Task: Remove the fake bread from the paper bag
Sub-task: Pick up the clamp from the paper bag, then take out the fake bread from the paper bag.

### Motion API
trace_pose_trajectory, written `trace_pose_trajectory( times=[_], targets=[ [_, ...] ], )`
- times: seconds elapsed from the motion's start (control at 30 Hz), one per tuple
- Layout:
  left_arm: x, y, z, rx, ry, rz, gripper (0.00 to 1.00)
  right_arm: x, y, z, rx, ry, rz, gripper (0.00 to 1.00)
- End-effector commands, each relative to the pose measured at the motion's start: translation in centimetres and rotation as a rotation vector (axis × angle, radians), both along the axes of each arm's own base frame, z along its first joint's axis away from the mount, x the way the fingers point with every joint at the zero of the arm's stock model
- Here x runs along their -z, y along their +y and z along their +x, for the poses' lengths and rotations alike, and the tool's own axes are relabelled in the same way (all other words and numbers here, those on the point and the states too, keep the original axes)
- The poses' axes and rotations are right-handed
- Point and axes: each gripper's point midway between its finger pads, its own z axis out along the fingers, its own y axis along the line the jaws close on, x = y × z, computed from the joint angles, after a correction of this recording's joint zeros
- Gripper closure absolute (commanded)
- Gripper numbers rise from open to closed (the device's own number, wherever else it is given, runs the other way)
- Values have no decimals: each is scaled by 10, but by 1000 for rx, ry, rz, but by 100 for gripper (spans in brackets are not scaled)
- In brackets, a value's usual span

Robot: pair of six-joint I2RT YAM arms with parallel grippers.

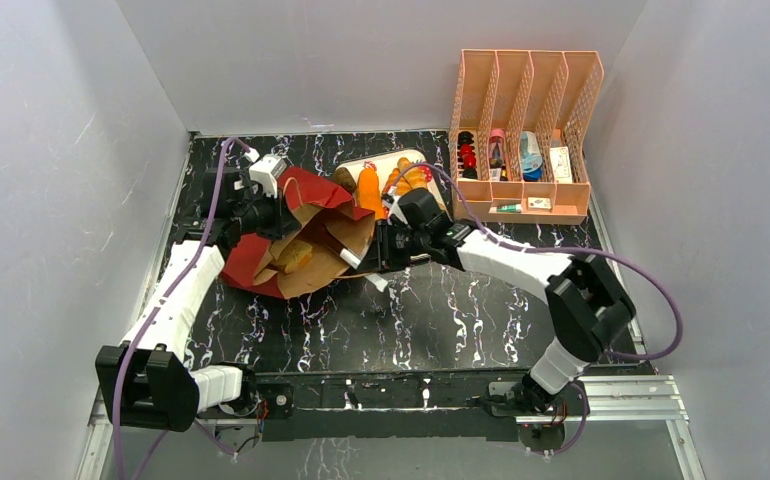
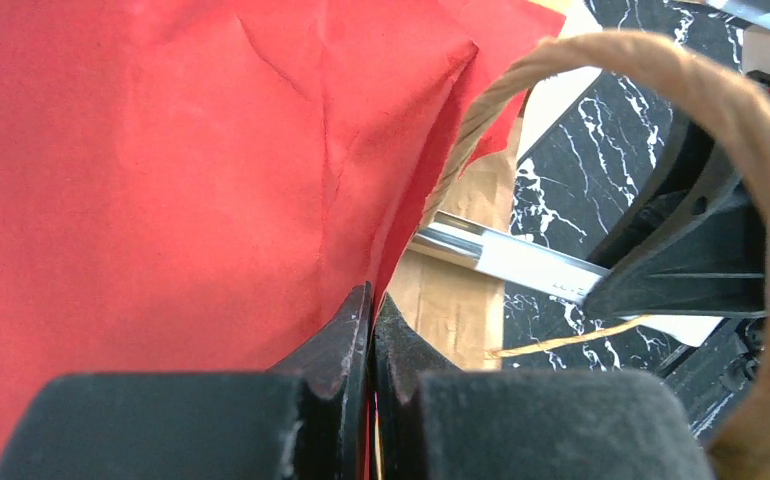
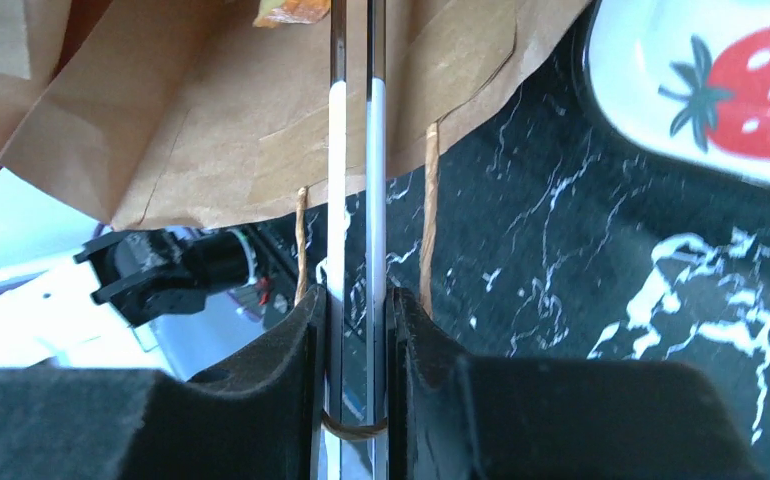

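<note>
Brown paper bag [image 1: 306, 250] pinched by your left end effector [image 2: 372, 303]; right end effector [image 3: 357, 300] clamps metal tongs [image 3: 357, 150] reaching inside. Next, you likely squeeze them on fake bread [image 1: 292, 256].

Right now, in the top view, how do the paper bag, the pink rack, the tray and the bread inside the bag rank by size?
Pink rack and paper bag look alike; the rack stands upright, so I do not rank them. Then the tray, partly covered. Smallest: the bread inside the bag.
</note>
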Motion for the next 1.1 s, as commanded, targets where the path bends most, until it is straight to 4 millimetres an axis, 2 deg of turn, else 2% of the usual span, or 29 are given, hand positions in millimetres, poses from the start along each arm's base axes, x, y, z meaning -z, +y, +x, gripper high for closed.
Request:
trace_pose_trajectory(
  times=[0.0, 0.17, 0.27, 0.37, 0.57, 0.73, 1.07],
  targets=[
    [-4, -1, -4, 7, -19, -18, 100, -54, 0, -22, -10, 50, 173, 100],
    [1, -4, -8, 13, -12, -42, 100, -52, -6, -31, 35, 119, 187, 100],
    [3, -8, -10, 22, -2, -61, 100, -45, -3, -28, 63, 148, 210, 99],
    [4, -12, -13, 40, 11, -81, 100, -39, 4, -17, 85, 130, 240, 99],
    [4, -16, -17, 61, 25, -104, 100, -30, 23, 17, 131, 72, 254, 99],
    [6, -19, -18, 80, 43, -118, 100, -12, 46, 36, 155, 89, 257, 97],
    [9, -22, -25, 106, 64, -128, 100, 25, 89, 53, 177, 26, 275, 96]
  ],
)
